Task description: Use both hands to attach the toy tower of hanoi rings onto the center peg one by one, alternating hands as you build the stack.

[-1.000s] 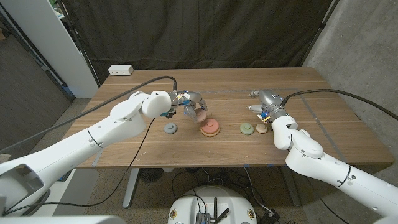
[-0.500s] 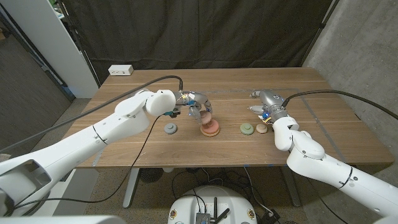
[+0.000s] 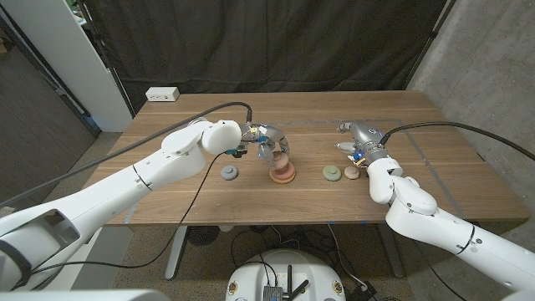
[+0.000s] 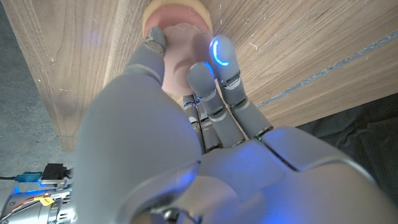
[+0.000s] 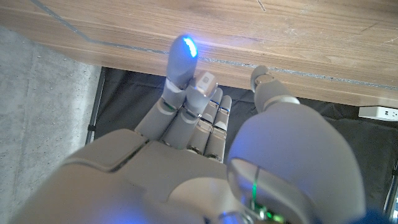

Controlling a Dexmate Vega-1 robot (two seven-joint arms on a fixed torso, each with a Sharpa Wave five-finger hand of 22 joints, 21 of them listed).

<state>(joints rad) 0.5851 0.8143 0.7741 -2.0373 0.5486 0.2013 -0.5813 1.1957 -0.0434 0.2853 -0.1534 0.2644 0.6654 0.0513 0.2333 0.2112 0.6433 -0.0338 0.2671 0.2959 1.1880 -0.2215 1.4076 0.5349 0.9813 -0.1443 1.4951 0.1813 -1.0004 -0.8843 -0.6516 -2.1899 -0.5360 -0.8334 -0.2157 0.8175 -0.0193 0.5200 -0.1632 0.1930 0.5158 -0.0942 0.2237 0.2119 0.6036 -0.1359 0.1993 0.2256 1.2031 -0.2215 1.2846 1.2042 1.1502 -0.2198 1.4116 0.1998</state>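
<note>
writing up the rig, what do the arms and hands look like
Glossy white rounded arm shells, a black cable running along each. The left robot hand and right robot hand are grey metallic, with blue lights glowing on fingertips in the wrist views.

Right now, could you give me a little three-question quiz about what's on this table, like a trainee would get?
1. True or false: the left hand holds a pink ring over the stack on the center peg.
2. Which ring lies alone on the left side? A grey ring B blue C black
3. Fill in: beside the right hand lie a green ring and a smaller ____ one.

Key: 1 true; 2 A; 3 tan.
</note>
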